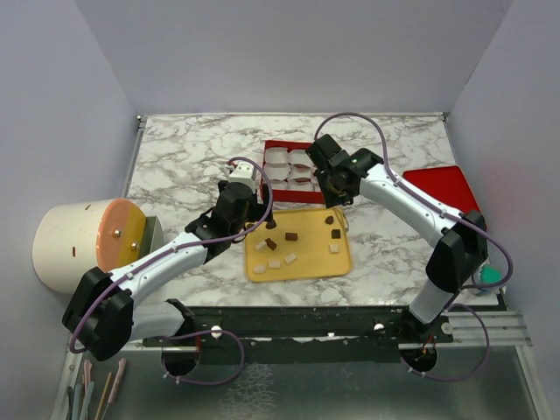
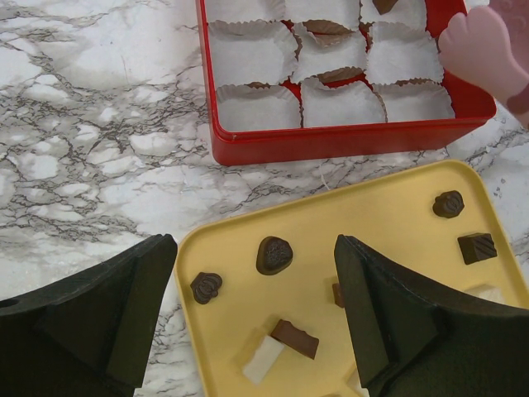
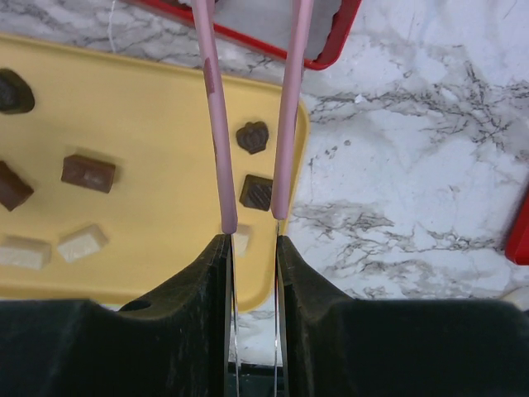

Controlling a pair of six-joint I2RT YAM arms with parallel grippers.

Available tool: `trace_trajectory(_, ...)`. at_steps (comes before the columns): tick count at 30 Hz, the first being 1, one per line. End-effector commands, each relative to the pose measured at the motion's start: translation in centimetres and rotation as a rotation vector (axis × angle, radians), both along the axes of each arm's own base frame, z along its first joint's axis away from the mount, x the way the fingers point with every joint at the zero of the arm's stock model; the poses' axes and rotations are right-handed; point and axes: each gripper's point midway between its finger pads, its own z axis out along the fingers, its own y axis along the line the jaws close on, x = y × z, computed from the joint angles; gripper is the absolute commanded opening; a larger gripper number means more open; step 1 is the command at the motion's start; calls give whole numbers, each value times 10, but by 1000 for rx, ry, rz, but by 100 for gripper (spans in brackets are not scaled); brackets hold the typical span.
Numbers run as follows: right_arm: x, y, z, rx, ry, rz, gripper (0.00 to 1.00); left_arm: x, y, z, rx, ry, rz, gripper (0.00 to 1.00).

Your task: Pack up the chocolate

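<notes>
Chocolate sits on the yellow tray. The left hand hangs wide open, empty; the right hand squeezes pink tongs for lifting pieces.

Here's the tabletop, a smooth marble-pattern surface with little shine. The red box is glossy plastic, and its cups are thin crimped paper, matt. The yellow tray is smooth plastic with a satin finish. The chocolate carries a soft sheen over ridged moulded tops. The left claw shows matt black plastic fingers, and the right claw has the same, holding smooth, dull pink tongs.
</notes>
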Motion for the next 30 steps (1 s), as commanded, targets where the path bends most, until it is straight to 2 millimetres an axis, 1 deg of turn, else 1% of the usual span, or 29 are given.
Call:
trace_trajectory(1,28,-6,1,-8,-39,-13,12,-2,-2,5,-12,-14,-10,87)
trace_trajectory(8,49,-12,-20,-4,-11,-31,12,-1,-2,4,-9,-15,-11,87)
trace_trajectory(13,59,-12,-35,3,10,-32,12,-1,-1,4,-7,-16,-10,87)
trace_trajectory(16,65,-13,-41,6,16,-35,13,-1,-2,3,-5,-14,-10,87)
trace_trajectory(20,69,-15,-45,9,22,-42,17,0,-2,3,-3,-14,-9,87)
trace_trajectory(30,74,-17,-54,28,36,-53,24,-1,-2,2,-2,-12,-11,87)
